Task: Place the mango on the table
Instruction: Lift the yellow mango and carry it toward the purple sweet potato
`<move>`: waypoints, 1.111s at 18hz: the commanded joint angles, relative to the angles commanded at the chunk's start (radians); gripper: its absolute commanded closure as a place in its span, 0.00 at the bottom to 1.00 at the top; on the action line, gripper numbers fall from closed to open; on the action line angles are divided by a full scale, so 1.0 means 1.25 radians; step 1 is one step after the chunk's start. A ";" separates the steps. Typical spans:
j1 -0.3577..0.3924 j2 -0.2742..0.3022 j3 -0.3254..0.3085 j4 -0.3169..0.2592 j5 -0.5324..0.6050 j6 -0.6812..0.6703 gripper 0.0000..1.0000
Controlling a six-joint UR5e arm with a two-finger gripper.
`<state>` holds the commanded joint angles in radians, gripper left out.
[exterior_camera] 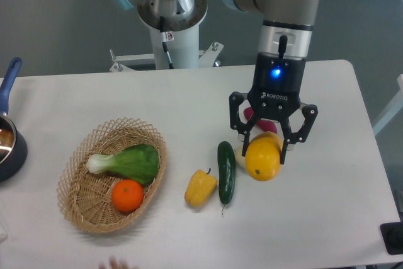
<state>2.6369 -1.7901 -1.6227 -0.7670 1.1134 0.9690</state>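
The mango (262,160) is a glossy yellow oval with a small dark dot, held high above the white table (327,218) right of centre. My gripper (264,147) is closed on it. Its two black fingers (241,131) grip the mango's top on either side. The mango's upper back is hidden behind the gripper.
A dark green cucumber (226,171) lies just left of the mango, and a yellow bell pepper (200,187) left of that. A wicker basket (79,203) holds a bok choy (129,162) and an orange (128,194). A magenta object (250,116) shows behind the gripper. A dark pot (7,146) stands at the left edge.
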 joint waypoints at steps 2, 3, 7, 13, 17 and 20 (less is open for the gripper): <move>-0.001 -0.007 -0.026 0.000 0.058 0.097 0.78; -0.001 -0.011 -0.030 -0.001 0.075 0.130 0.78; 0.012 -0.029 -0.077 -0.001 0.124 0.265 0.78; 0.083 -0.034 -0.158 -0.001 0.199 0.508 0.78; 0.124 -0.032 -0.184 -0.018 0.205 0.551 0.78; 0.129 -0.033 -0.198 -0.029 0.268 0.542 0.78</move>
<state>2.7980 -1.8316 -1.8698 -0.8037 1.4477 1.6461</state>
